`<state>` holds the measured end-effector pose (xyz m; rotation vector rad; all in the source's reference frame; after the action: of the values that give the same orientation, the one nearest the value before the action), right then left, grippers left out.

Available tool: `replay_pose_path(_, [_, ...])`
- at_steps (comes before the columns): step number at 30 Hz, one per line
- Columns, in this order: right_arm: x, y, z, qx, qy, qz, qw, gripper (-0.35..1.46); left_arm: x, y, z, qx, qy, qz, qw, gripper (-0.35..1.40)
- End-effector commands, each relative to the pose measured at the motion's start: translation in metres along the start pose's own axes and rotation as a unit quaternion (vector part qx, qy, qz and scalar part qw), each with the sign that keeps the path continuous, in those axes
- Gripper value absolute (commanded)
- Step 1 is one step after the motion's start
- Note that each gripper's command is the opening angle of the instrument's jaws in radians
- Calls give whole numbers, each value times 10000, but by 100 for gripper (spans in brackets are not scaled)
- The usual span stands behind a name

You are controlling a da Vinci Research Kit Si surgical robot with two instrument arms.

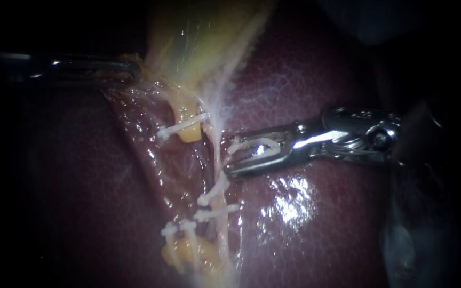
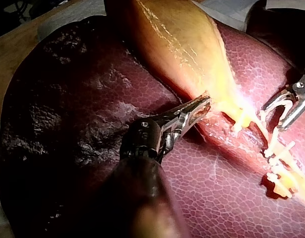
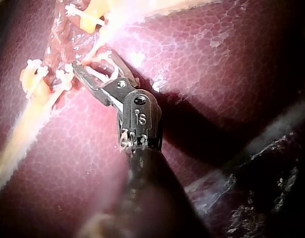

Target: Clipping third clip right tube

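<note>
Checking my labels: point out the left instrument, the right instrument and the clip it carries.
left instrument [image 1: 133,70], endoscope view, its tip, gripping the gallbladder [image 1: 198,42]
right instrument [image 1: 232,158], endoscope view, midway between its tips
clip [image 1: 256,147], endoscope view, its white arm

Tan bench [image 2: 16,54], liver [image 2: 68,124] lying on it

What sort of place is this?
Probably a surgical bench rig, not inside a body: the liver lies in the open, with a tan surface beyond its edge. The left instrument holds the gallbladder. The right instrument carries a clip beside clipped tubes.
</note>
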<state>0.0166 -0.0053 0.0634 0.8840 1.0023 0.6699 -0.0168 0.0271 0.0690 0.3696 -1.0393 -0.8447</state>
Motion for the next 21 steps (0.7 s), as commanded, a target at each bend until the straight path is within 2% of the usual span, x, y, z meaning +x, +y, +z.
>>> replay_pose_path(1, [0,0,2,-7,3,48,10000,46,0,0,1,4,0,1,10000,-35])
replay_pose_path(8, [-1,2,16,-11,0,154,9999,47,1,-2,4,17,0,4,10000,-35])
replay_pose_path(21, [-14,8,45,-30,-49,295,9995,49,2,-3,7,22,-1,4,10000,-35])
